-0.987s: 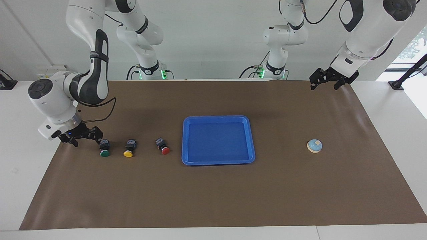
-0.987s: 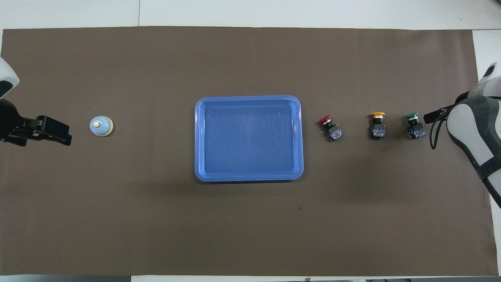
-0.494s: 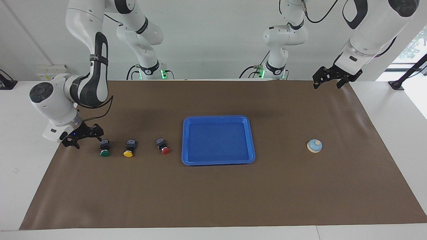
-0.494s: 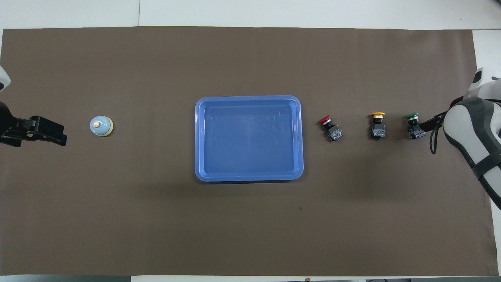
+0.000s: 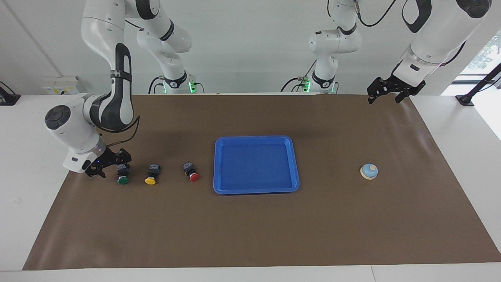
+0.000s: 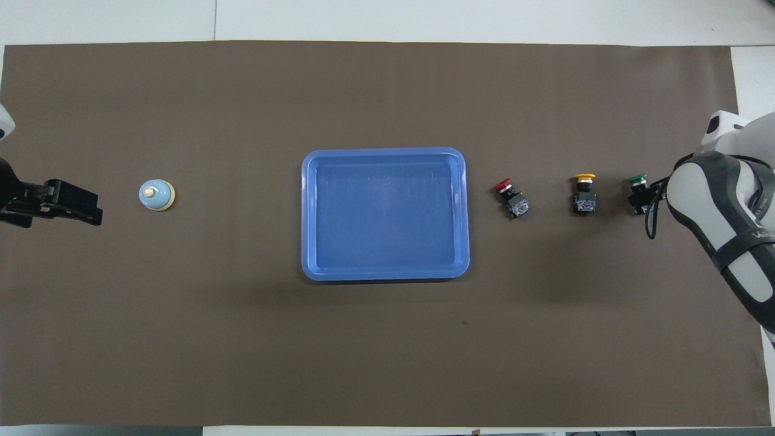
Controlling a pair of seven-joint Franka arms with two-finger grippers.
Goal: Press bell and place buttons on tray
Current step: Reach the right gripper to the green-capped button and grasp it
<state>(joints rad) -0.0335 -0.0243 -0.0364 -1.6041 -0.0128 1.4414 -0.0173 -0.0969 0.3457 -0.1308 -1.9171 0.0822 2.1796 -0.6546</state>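
Facing view | right gripper [image 5: 112, 163] fingers spread at green button [image 5: 123, 173] | left gripper [image 5: 384, 93] fingers spread, holding nothing

In the overhead view the right arm covers its hand [image 5: 111, 164] and part of the green button [image 6: 637, 192] at the right edge of the frame. Whether that hand touches the green button is too small to tell. The left hand [image 6: 57, 201] is cut off at the left edge.

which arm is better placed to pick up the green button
Right. The right gripper, open, sits low at the green button; the left gripper hangs raised at the table's other end, nearer the bell.
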